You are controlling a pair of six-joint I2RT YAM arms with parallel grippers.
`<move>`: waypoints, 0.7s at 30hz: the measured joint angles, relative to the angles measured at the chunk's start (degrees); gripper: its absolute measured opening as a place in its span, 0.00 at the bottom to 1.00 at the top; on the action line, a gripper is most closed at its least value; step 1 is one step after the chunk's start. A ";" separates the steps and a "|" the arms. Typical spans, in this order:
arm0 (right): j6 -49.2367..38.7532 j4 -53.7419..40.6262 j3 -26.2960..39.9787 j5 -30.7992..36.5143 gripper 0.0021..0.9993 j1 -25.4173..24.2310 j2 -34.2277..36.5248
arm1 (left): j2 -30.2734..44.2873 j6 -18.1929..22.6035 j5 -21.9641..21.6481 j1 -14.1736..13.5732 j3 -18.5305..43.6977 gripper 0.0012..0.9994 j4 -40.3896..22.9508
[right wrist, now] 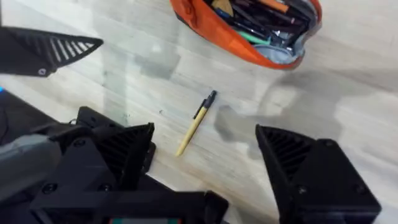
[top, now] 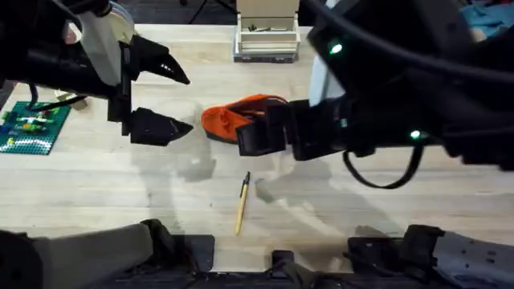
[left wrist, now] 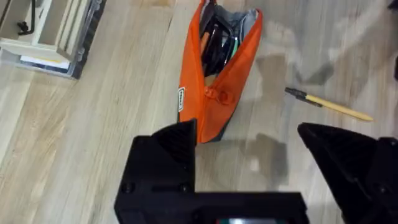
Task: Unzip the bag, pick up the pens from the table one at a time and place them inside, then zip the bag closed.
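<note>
The orange bag lies unzipped in the middle of the table. Its mouth gapes in the left wrist view, bag, and in the right wrist view, bag, with several pens inside. One tan pen with a black end lies on the wood nearer the arm bases, apart from the bag; pen, pen. My left gripper hangs open just left of the bag, holding nothing. My right gripper is open above the bag's right end and the pen, fingers spread and holding nothing.
A pale wooden organizer stands at the back of the table, organizer. A green baseplate with small bricks lies at the far left. Bare wood surrounds the pen.
</note>
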 joint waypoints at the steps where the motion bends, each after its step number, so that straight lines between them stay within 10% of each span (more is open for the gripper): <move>1: 1.10 0.02 0.00 0.48 1.00 0.43 0.44 | 0.00 0.00 0.02 0.00 0.00 0.99 0.00; 21: 13.04 14.50 -12.50 3.79 1.00 10.74 5.82 | 0.00 0.02 0.02 0.00 0.00 0.99 0.00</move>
